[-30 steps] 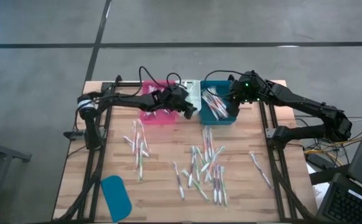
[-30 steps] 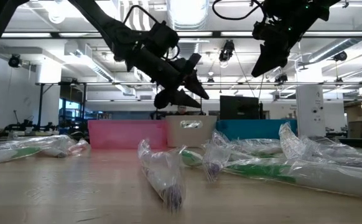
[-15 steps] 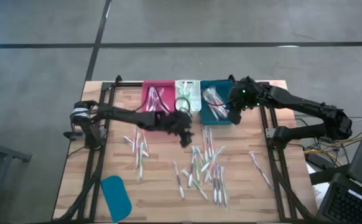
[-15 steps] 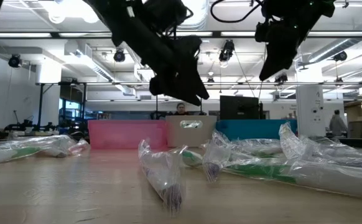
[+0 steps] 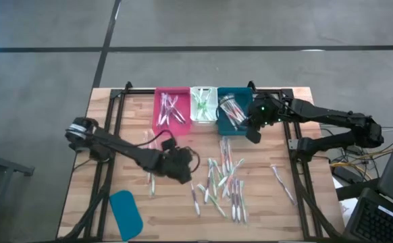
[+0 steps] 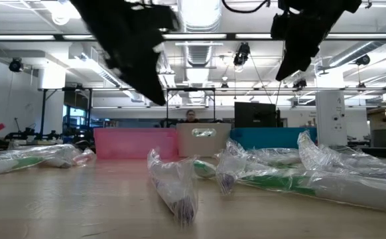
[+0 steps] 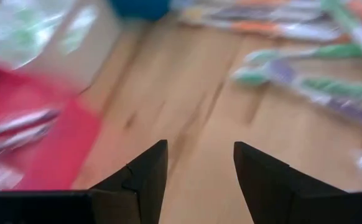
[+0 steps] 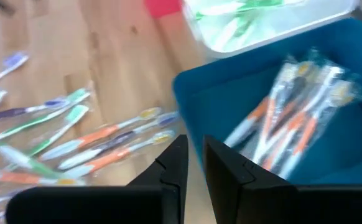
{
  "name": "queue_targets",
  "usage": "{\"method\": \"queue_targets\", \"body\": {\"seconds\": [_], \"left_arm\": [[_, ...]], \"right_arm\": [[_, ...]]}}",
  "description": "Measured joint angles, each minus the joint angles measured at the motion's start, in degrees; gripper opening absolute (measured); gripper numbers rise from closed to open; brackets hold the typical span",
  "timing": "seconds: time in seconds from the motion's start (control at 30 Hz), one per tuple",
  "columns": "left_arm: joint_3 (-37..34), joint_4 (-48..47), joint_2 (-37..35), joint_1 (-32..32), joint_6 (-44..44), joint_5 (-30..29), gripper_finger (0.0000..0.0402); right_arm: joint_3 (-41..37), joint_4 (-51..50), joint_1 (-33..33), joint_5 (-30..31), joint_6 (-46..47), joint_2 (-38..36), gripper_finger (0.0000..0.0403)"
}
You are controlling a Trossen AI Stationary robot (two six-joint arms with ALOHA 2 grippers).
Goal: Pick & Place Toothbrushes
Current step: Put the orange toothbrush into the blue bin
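No legible text (anywhere visible)
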Motion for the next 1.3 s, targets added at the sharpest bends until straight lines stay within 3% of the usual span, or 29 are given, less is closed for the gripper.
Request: {"method": "queue_targets", "body": {"seconds": [0.13, 0.33, 0.53, 0.8, 1.07, 1.3], "left_arm": [[0.0, -10.9, -1.4, -2.8, -10.2, -5.4, 0.0188], [-0.1, -23.4, -2.5, -3.7, -20.6, -8.3, 0.0188], [-3.5, -24.0, -5.4, -3.7, -22.4, -9.7, 0.0188], [-15.8, -10.3, -15.6, -2.5, -20.5, -8.8, 0.0188], [-31.3, 10.9, -27.8, -1.6, -15.7, -3.3, 0.0188], [-38.5, 15.7, -35.5, -1.5, -16.5, -3.0, 0.0188]], "right_arm": [[-0.1, -0.1, 5.4, 0.0, 2.4, 0.0, 0.0047], [-0.6, 1.7, 16.1, 0.8, 3.7, 0.0, 0.0045], [-2.8, 7.1, 27.3, 1.5, -0.1, 0.0, 0.0029], [-8.9, 19.7, 35.4, 1.7, -8.0, 1.2, 0.0038], [-8.5, 21.4, 38.5, 7.5, -17.5, 10.0, 0.0085], [-5.1, 22.9, 40.1, 8.0, -17.8, 19.9, 0.0132]]}}
